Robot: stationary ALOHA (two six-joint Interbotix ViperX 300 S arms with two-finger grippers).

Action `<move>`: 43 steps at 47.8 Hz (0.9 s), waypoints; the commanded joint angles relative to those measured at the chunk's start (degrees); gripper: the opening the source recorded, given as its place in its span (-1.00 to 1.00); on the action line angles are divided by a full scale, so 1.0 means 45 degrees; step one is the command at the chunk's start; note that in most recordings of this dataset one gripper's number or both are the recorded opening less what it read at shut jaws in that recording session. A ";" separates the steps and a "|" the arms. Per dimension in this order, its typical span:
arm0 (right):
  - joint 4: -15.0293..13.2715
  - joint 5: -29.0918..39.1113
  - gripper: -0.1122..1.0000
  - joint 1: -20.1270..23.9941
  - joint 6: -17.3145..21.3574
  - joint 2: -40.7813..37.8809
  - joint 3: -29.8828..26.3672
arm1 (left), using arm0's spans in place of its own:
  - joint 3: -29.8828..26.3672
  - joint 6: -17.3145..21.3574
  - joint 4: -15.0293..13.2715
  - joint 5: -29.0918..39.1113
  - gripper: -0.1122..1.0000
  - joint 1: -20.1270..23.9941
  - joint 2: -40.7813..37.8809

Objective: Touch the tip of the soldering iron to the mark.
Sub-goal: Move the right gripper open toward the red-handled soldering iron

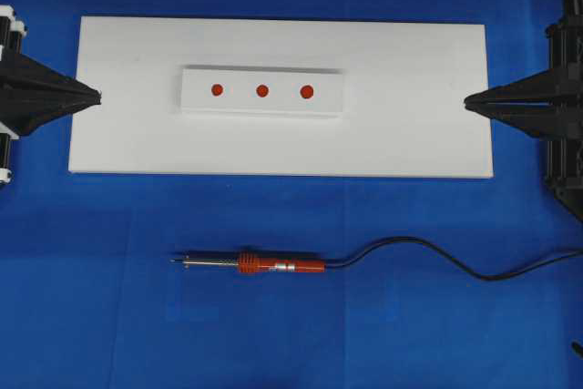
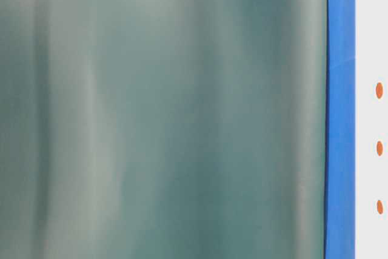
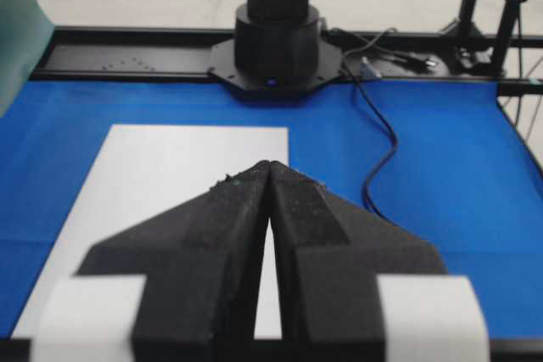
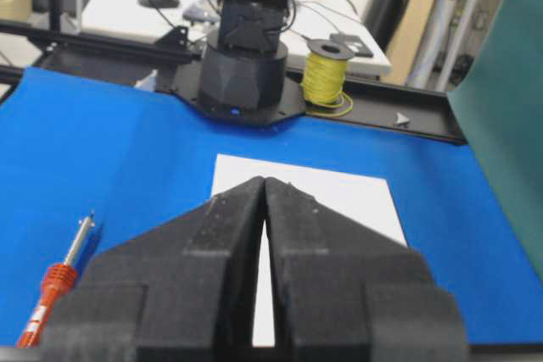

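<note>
Nothing done yet. The soldering iron (image 1: 260, 265) lies flat on the blue cloth (image 1: 91, 316), untouched, below the white board (image 1: 127, 134); its tip (image 1: 174, 261) points left, well apart from the three red marks (image 1: 262, 91) on the raised strip. Left gripper (image 1: 95, 95) and right gripper (image 1: 468, 101) both closed, empty, parked at the board's ends. Pick-up and touch remain.

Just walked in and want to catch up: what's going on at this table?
Nothing is being handled yet. The soldering iron lies on the blue cloth, its tip pointing left and its cord trailing off right. Beyond it, a white board carries a raised white strip with three red marks. The left gripper and right gripper sit shut at opposite ends of the board, both empty.
</note>
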State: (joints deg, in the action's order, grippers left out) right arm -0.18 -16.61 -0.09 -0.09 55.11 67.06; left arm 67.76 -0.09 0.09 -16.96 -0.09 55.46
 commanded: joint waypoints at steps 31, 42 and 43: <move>0.0195 0.0313 -0.38 0.1563 0.1133 -0.2734 -0.1836 | 0.0039 -0.0039 0.0000 -0.0078 -0.80 -0.0020 -0.0020; 0.0957 0.0117 0.79 0.1953 0.1133 -0.5039 -0.2734 | 0.0059 -0.0039 0.0000 -0.0098 -0.80 -0.0020 -0.0020; 0.1152 0.0039 0.84 0.2031 0.1133 -0.5371 -0.2852 | 0.0059 -0.0039 0.0000 -0.0098 -0.80 -0.0020 -0.0020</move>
State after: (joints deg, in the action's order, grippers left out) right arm 3.16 -15.12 8.26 4.92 34.19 56.78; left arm 68.47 -0.18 0.00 -16.96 -0.18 55.55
